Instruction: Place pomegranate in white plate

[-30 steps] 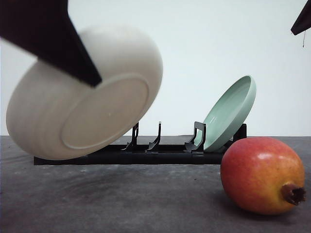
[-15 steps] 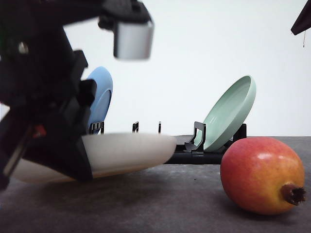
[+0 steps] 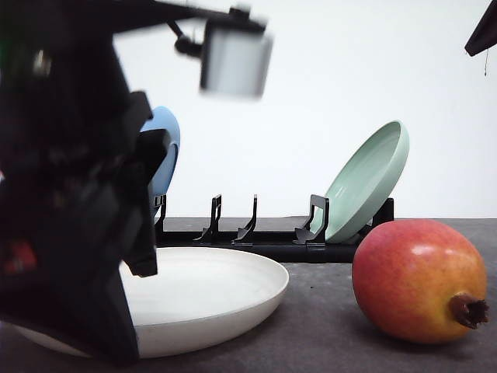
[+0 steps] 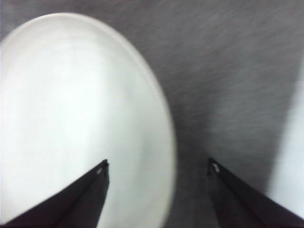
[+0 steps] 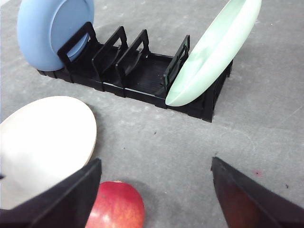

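The white plate lies flat on the dark table, left of centre. My left arm looms over its left side. In the left wrist view my left gripper is open, one finger over the white plate and the other over bare table, straddling the rim without pinching it. The pomegranate, red to orange with a brown calyx, rests on the table at the right, apart from the plate. My right gripper hangs open above the table, with the pomegranate beside one finger and the white plate further off.
A black dish rack stands behind the plate and fruit. It holds a blue plate at its left end and a tilted pale green plate at its right end. A dark corner of my right arm shows high at the right.
The left gripper carried the white plate down from a tilted hold in the air, laid it flat on the table and opened. The pomegranate has not moved.
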`<control>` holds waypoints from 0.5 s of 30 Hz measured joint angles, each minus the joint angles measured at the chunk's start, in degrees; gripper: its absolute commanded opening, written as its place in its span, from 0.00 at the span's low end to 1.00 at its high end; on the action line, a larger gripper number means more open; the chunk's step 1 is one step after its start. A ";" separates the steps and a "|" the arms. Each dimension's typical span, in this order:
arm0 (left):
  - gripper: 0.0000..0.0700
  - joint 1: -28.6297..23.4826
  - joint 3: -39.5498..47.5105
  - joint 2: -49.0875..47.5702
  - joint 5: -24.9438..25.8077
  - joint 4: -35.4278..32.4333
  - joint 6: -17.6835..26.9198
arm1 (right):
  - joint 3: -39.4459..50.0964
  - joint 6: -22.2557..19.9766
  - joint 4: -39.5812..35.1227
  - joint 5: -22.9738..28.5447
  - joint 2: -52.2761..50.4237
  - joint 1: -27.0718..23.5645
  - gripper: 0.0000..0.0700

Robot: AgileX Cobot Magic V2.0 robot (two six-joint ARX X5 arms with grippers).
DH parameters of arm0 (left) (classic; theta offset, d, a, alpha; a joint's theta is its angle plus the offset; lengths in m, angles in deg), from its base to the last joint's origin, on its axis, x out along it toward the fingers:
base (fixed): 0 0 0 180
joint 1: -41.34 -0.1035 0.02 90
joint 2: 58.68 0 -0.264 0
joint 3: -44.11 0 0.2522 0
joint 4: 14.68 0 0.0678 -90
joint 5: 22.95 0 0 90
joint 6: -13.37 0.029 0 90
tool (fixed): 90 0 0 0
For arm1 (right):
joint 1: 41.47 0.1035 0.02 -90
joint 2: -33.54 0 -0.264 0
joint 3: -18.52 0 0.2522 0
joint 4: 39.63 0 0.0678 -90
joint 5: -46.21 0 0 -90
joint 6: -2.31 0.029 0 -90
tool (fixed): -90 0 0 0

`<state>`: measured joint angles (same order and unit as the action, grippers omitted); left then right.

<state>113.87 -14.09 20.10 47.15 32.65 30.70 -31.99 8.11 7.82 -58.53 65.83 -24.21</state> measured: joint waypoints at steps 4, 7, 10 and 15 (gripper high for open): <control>0.62 -3.05 -3.02 -1.66 10.57 4.34 -3.83 | 0.00 0.00 0.00 0.00 0.00 0.00 0.67; 0.62 -7.00 -3.18 -4.58 16.53 5.06 -7.28 | 0.00 0.00 0.00 0.00 0.00 0.00 0.67; 0.62 -12.29 -3.18 -7.99 20.18 5.46 -10.68 | 0.00 0.00 0.00 0.00 0.00 0.00 0.67; 0.62 -22.41 -3.18 -13.86 22.87 5.11 -15.31 | 0.00 0.00 0.17 0.00 0.00 0.00 0.67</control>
<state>91.47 -17.26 6.24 70.01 37.76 15.39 -31.99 8.11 8.00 -58.53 65.83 -24.21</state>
